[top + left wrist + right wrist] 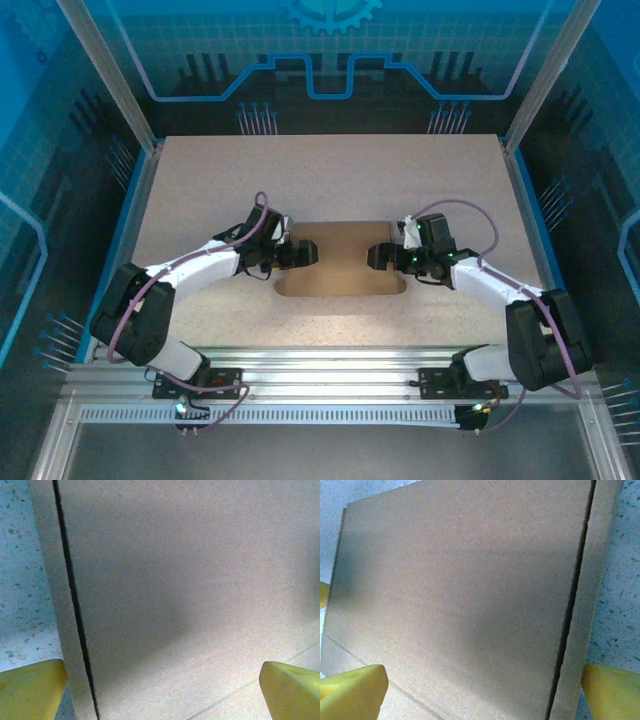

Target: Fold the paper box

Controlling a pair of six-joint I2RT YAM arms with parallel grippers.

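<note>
Facing across the paper box (pixel 340 262), left gripper (pixel 306 253) and right gripper (pixel 377 256), both jaws spread wide, empty.

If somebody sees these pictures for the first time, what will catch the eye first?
The brown cardboard paper box lies at the middle of the pale speckled table in the top view. The left pincer and the right pincer face each other over its two ends, both open. In the wrist views, yellow fingertips stand wide apart above plain cardboard.
</note>
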